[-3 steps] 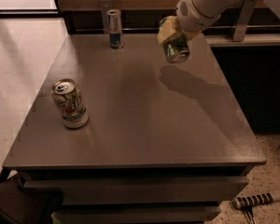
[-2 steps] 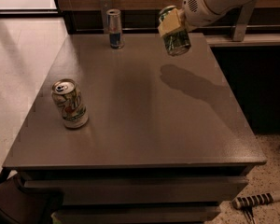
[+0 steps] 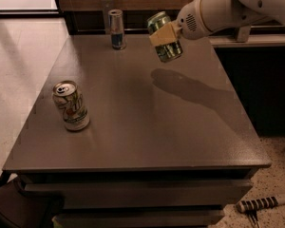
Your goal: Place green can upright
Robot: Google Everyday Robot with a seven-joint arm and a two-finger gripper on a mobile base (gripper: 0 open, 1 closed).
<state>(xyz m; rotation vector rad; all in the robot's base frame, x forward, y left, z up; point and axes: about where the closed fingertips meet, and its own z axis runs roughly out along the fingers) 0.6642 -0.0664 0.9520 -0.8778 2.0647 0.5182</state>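
Note:
The green can [image 3: 165, 49] hangs in the air above the far middle of the grey table [image 3: 147, 127], clearly tilted, its silver top toward the back. My gripper [image 3: 163, 34] reaches in from the upper right on a white arm and is shut on the green can, a tan finger pad [image 3: 162, 33] across its side. The can's shadow lies on the table below and to the right.
A white can with green-red print [image 3: 71, 105] stands upright at the table's left. A slim silver-and-blue can [image 3: 117, 29] stands at the far edge. A counter runs along the right, and a striped tool [image 3: 259, 204] lies on the floor at lower right.
My gripper has carried the green can leftward and slightly higher over the table. The other two cans have not moved.

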